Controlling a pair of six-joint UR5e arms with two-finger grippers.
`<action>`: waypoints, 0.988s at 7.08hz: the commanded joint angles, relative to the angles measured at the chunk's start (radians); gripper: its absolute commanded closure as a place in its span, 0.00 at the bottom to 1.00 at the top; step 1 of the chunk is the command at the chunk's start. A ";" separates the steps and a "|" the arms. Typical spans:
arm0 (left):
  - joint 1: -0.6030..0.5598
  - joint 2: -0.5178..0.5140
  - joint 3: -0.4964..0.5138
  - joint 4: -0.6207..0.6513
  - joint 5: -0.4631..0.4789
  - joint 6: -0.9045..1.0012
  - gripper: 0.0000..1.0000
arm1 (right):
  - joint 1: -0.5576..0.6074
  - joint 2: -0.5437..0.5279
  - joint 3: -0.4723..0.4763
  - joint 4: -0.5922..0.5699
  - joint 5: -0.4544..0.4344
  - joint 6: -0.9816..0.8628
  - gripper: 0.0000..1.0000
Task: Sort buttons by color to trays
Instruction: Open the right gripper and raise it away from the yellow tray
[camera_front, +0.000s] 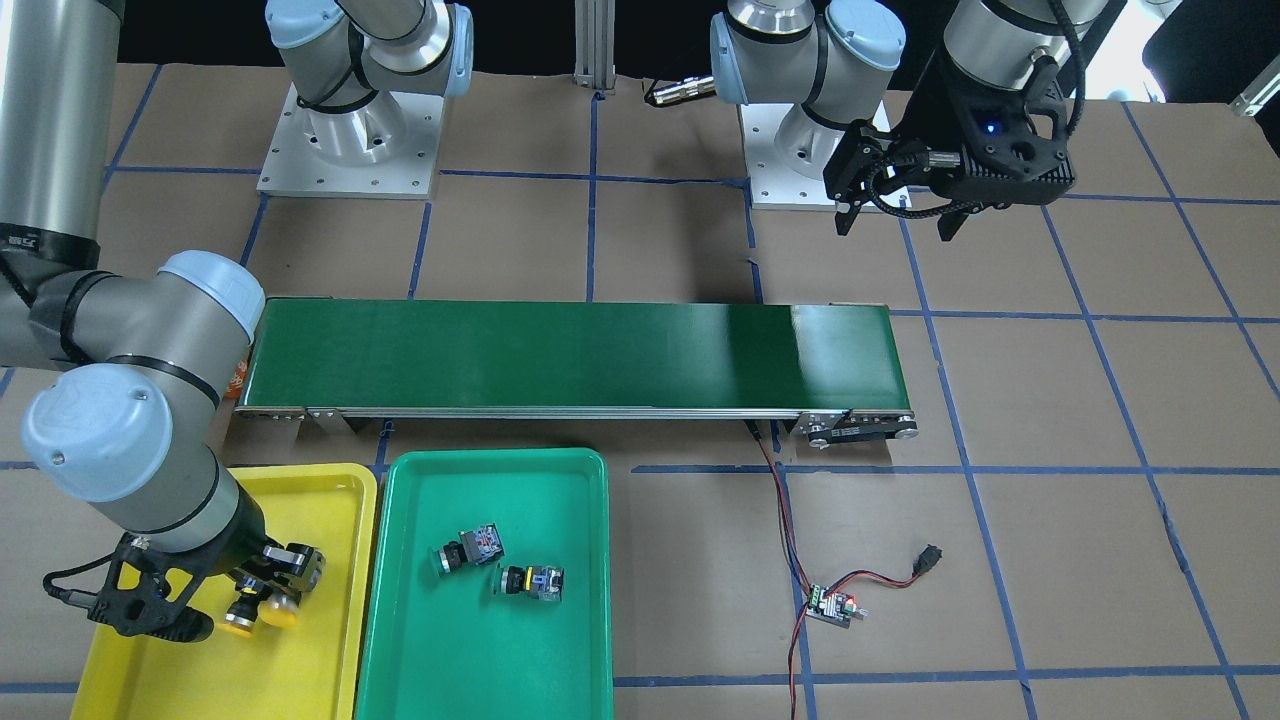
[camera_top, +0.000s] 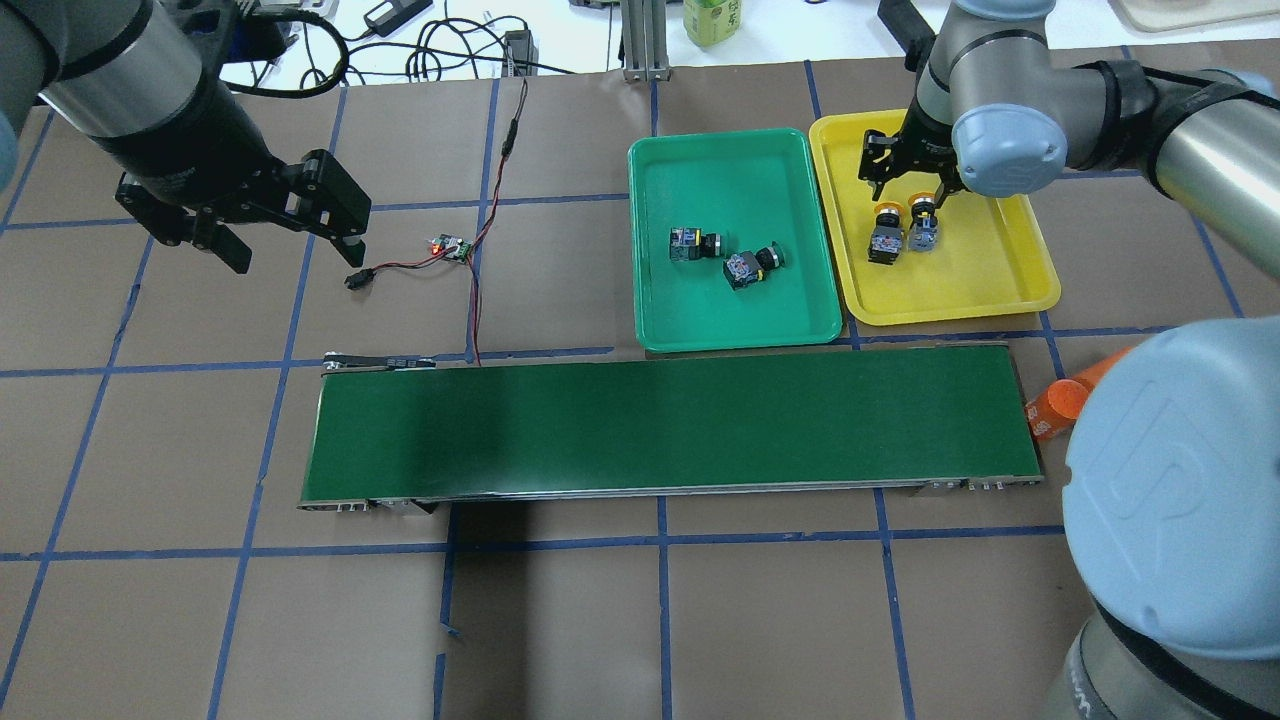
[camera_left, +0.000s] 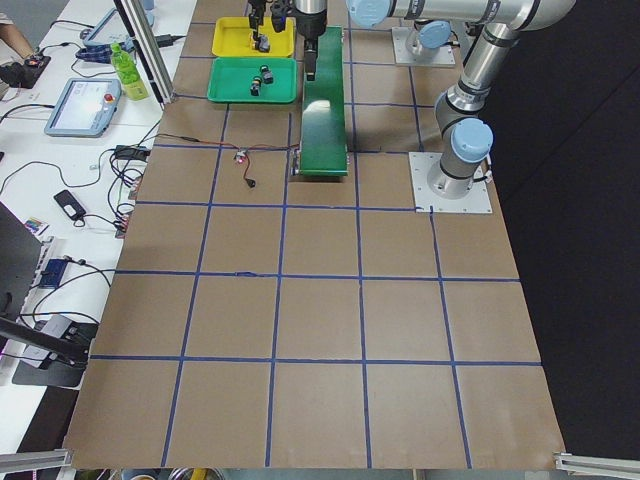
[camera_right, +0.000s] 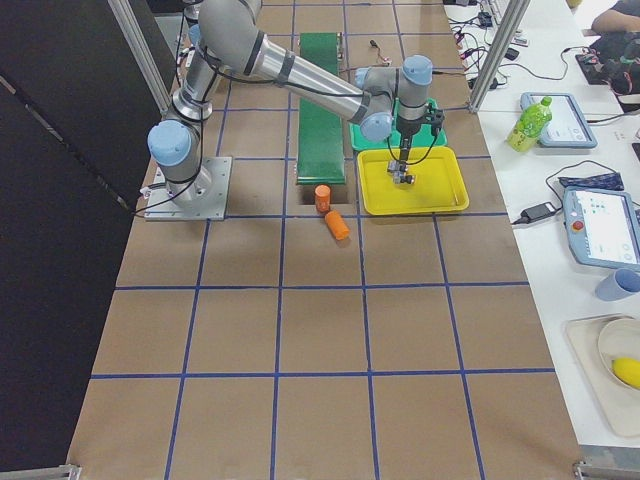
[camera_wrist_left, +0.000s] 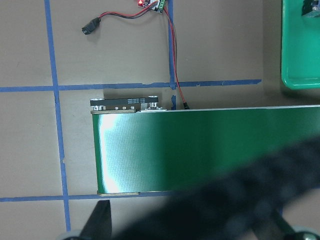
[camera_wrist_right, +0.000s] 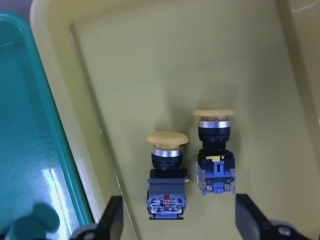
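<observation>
Lying in the yellow tray (camera_wrist_right: 150, 50), both yellow buttons (camera_wrist_right: 167, 172) sit between the spread right fingers (camera_wrist_right: 114, 220).

Bottom edge crops yellow tray (camera_front: 320, 650) and green tray (camera_front: 480, 660).

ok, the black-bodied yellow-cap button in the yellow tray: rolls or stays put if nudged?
Likely stays put: the button lies on its side on a boxy body, whose flat faces should resist rolling. Its round cap overhangs the neck, so a push there may pivot it. The yellow tray floor looks glossy, so it probably slides easily.
</observation>
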 joint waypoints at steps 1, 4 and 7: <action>0.000 0.000 -0.002 0.000 0.000 0.002 0.00 | 0.009 -0.151 0.004 0.165 0.007 0.000 0.00; 0.000 0.000 -0.002 0.000 0.000 0.002 0.00 | 0.114 -0.429 0.033 0.538 -0.002 0.003 0.00; 0.000 0.001 -0.002 0.000 0.000 0.002 0.00 | 0.136 -0.572 0.067 0.656 0.004 0.000 0.00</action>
